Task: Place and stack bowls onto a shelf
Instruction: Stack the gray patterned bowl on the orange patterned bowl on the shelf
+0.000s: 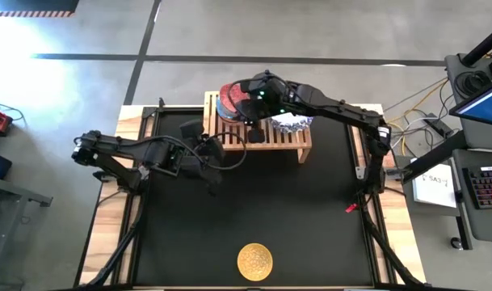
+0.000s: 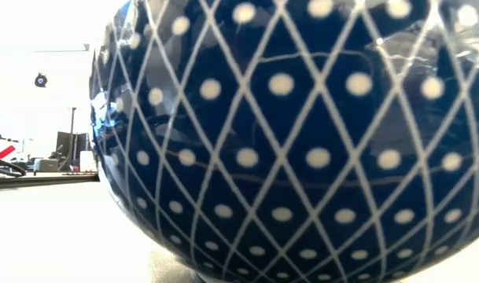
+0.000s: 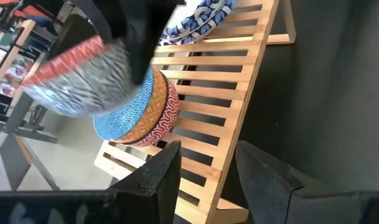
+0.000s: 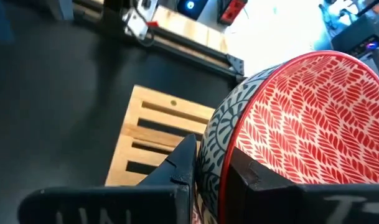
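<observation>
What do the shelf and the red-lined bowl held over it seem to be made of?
The shelf looks like pale, unpainted wood with a matt finish: parallel slats with visible grain. The red-lined bowl, pinched at its rim by the right tool, looks like glazed ceramic: a smooth wall, printed leaf pattern inside and grey pattern outside. Ceramic is likely, though melamine cannot be ruled out.
</observation>
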Tool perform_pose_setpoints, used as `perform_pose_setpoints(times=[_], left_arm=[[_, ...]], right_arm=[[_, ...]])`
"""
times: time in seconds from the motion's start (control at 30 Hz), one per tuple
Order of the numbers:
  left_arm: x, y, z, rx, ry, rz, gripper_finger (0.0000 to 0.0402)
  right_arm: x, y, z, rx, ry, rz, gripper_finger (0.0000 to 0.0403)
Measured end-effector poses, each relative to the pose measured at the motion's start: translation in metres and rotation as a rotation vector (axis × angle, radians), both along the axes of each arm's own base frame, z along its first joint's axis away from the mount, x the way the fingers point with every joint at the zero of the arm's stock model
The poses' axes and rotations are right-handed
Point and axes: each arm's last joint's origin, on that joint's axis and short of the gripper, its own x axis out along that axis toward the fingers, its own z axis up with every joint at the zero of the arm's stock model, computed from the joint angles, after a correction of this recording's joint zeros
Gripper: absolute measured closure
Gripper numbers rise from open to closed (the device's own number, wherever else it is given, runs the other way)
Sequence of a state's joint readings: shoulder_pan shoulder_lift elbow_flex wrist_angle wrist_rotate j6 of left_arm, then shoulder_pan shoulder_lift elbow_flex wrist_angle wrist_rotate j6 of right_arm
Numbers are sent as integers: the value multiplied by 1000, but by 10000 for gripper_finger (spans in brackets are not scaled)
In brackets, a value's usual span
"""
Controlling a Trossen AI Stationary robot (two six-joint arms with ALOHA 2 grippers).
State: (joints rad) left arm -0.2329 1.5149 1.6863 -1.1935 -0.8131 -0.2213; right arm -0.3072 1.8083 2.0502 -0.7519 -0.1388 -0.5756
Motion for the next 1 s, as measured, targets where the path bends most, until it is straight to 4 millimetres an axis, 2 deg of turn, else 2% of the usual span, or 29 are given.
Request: perform_pose_setpoints(times=[0.27,0.53,1.0], left_arm=[[-10,-3,1,-19,11,17,264],[-13,-3,1,-23,19,23,264],[-13,-3,1,-22,23,22,264]], right_arm=[[6,-18,-14,-49,31,-5,369],[12,-26,-29,-40,76,-4,369],[13,-27,-30,-60,81,-2,368]])
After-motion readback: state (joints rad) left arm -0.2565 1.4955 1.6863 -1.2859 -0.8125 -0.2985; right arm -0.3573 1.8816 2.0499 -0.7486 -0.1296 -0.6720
